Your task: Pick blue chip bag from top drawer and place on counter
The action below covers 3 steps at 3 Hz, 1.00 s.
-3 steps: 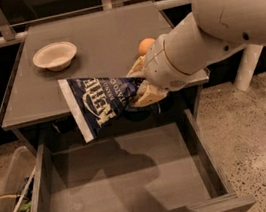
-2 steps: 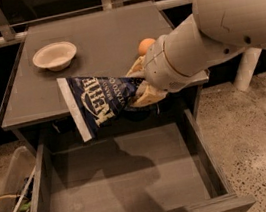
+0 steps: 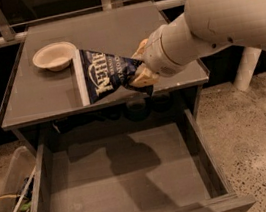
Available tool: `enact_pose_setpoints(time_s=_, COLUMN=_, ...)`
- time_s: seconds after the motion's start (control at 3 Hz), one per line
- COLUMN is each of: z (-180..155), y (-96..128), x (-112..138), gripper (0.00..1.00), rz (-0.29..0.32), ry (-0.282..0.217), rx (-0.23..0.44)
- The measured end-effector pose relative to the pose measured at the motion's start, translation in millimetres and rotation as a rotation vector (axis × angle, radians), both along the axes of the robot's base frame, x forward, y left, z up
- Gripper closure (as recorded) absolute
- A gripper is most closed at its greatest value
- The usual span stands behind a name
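Navy blue chip bag (image 3: 105,77) is held clamped in the claw (image 3: 139,67), its long axis along the front edge of the counter (image 3: 110,30), just above it.

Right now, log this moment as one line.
gripper: shut on blue chip bag, above counter front | top drawer: open | bowl: on counter

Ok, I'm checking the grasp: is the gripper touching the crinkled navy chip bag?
Touching. The camera view shows the gripper, above the grey counter's front edge, clamped on the crinkled navy chip bag's right end.
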State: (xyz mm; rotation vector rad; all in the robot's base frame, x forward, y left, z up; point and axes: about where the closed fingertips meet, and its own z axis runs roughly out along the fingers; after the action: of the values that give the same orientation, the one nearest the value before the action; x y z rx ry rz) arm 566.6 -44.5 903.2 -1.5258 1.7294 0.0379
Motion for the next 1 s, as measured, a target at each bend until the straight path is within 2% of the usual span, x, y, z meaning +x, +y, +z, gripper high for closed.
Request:
enact_pose_setpoints(time_s=0.33, z=-1, y=-13, x=42, gripper=1.0, rz=-0.059, ry=0.001, rx=0.063)
enact_pose_setpoints(time_s=0.67, z=-5, y=-14, x=80, gripper=1.0, rz=-0.065, ry=0.015, rx=0.144)
enact_pose_setpoints(time_s=1.0, z=-7, y=13, x=114, gripper=1.0, rz=0.006, ry=0.035, rx=0.214)
